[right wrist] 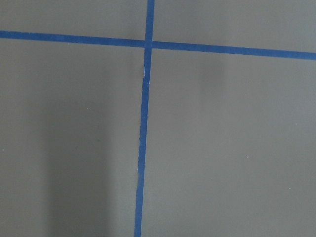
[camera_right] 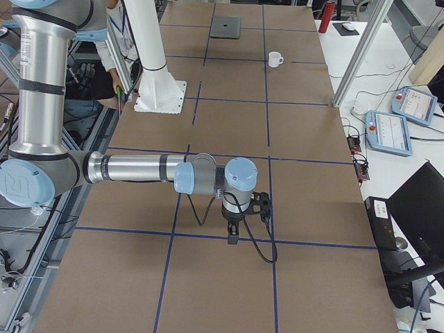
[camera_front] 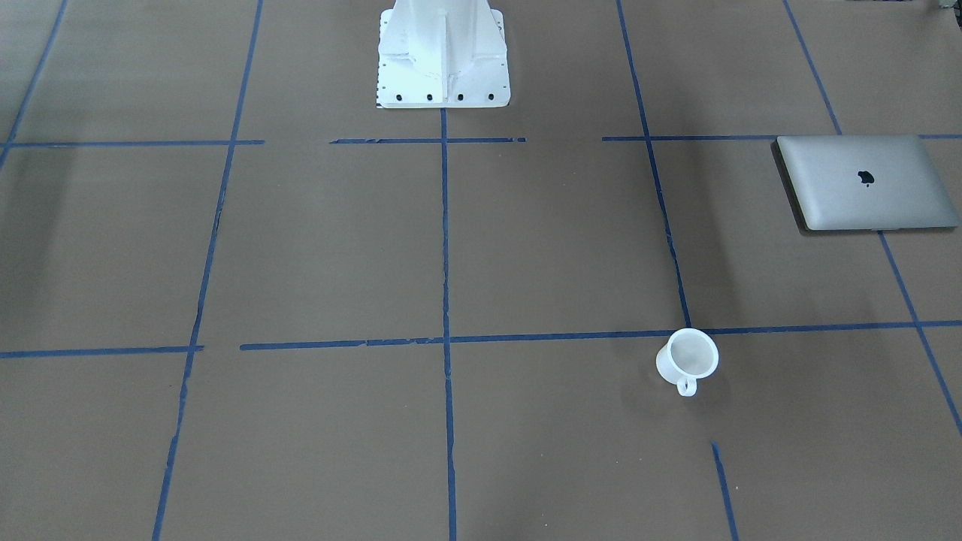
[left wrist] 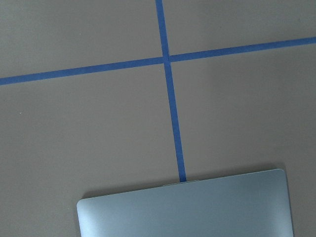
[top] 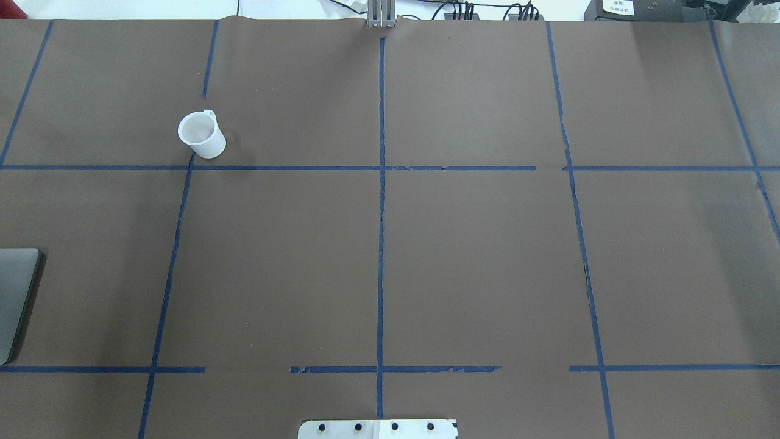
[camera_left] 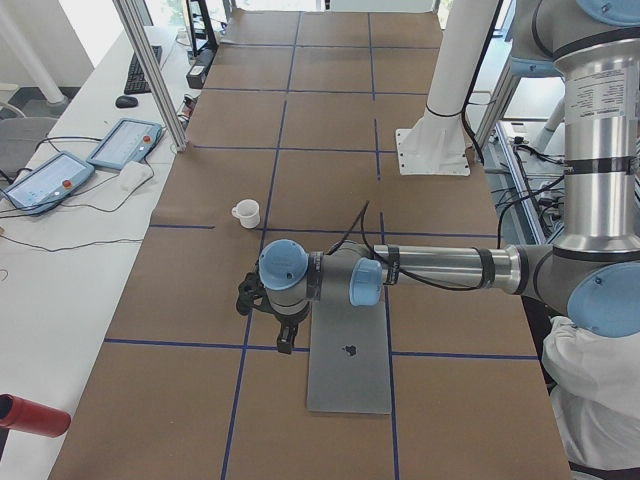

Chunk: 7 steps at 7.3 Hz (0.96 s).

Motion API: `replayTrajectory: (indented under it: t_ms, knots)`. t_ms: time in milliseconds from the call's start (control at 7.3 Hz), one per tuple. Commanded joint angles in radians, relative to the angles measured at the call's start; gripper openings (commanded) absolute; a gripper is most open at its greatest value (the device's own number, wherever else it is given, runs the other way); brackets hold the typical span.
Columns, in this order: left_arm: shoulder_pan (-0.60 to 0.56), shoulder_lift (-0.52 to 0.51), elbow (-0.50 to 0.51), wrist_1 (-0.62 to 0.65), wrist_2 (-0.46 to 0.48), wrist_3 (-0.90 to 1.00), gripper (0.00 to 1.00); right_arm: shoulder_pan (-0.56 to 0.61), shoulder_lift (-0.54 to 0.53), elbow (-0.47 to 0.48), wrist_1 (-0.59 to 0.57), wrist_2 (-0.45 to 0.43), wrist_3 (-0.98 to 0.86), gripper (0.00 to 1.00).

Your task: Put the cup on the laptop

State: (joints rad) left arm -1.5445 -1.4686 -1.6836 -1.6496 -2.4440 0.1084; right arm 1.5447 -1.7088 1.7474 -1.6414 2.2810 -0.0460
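Observation:
The small white cup (camera_front: 688,357) stands upright on the brown table, its handle toward the operators' side; it also shows in the overhead view (top: 204,137) and both side views (camera_left: 246,212) (camera_right: 275,59). The silver-grey laptop (camera_front: 864,184) lies closed and flat on the robot's left side, apple logo up, cut off at the overhead view's left edge (top: 15,299). Its edge fills the bottom of the left wrist view (left wrist: 187,207). My left gripper (camera_left: 288,340) hangs over the table beside the laptop's far corner (camera_left: 348,360). My right gripper (camera_right: 232,236) hangs over bare table far from both. I cannot tell whether either is open.
Blue tape lines (top: 381,213) grid the brown table. The white robot pedestal (camera_front: 443,52) stands at the robot's side. Two teach pendants (camera_left: 125,140) and a red bottle (camera_left: 30,415) lie on the side bench. An aluminium post (camera_left: 150,70) stands at the table's far edge.

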Motion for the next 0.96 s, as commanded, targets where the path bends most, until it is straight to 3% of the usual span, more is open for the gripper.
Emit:
replayTrajectory:
  t_ms: [0, 548, 822]
  knots:
    - [0.056, -0.021, -0.008, -0.062, -0.035, -0.035, 1.0, 0.0, 0.0, 0.0, 0.0, 0.0, 0.0, 1.0]
    - [0.297, -0.399, 0.062, -0.045, -0.018, -0.299, 1.0, 0.0, 0.0, 0.001, 0.0, 0.0, 0.0, 1.0]
    - [0.372, -0.607, 0.235, -0.047, 0.093, -0.413, 1.0, 0.0, 0.0, 0.0, 0.0, 0.0, 0.0, 1.0]
